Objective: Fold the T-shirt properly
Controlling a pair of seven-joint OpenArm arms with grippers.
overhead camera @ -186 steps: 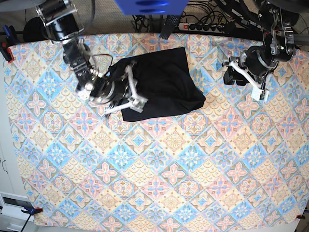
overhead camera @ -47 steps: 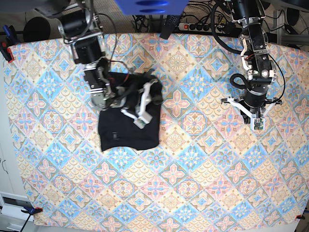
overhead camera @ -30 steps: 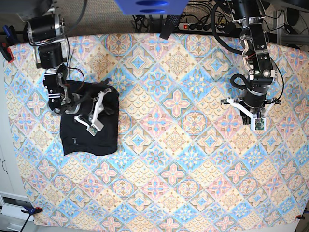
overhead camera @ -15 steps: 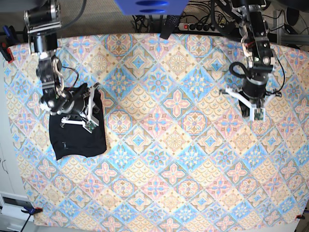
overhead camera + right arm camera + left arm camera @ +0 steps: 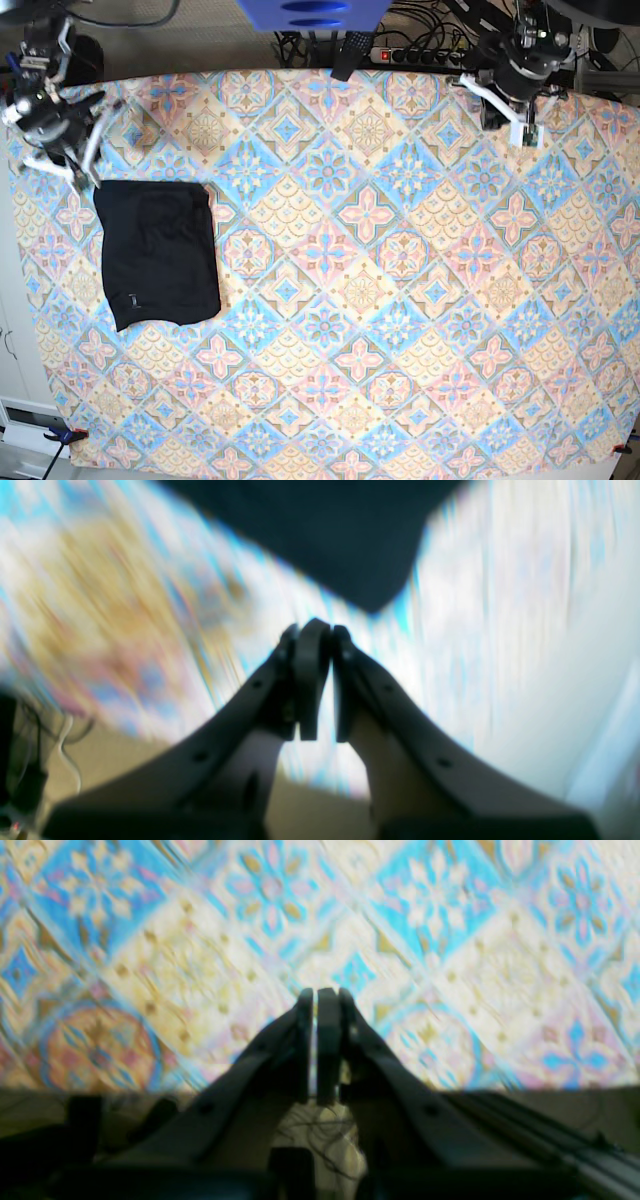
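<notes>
The T-shirt (image 5: 160, 252) lies folded into a black rectangle near the table's left edge, its tiny pale tag (image 5: 133, 297) facing up. My right gripper (image 5: 80, 178) hovers just beyond the shirt's far left corner, apart from it. In the right wrist view that gripper (image 5: 317, 630) is shut and empty, with a corner of the T-shirt (image 5: 310, 535) beyond its tips. At the back right of the table, my left gripper (image 5: 528, 135) is far from the shirt. The left wrist view shows it (image 5: 320, 995) shut on nothing above the patterned cloth.
A patterned tablecloth (image 5: 380, 300) covers the whole table. A power strip (image 5: 420, 55) and cables lie behind the back edge. A blue object (image 5: 310, 12) hangs over the back middle. Clamps hold the cloth at the left corners (image 5: 65, 435).
My right gripper has let go of the T-shirt and pulled back toward the far left corner. The left arm has drawn back to the back right. The shirt now lies flat.
</notes>
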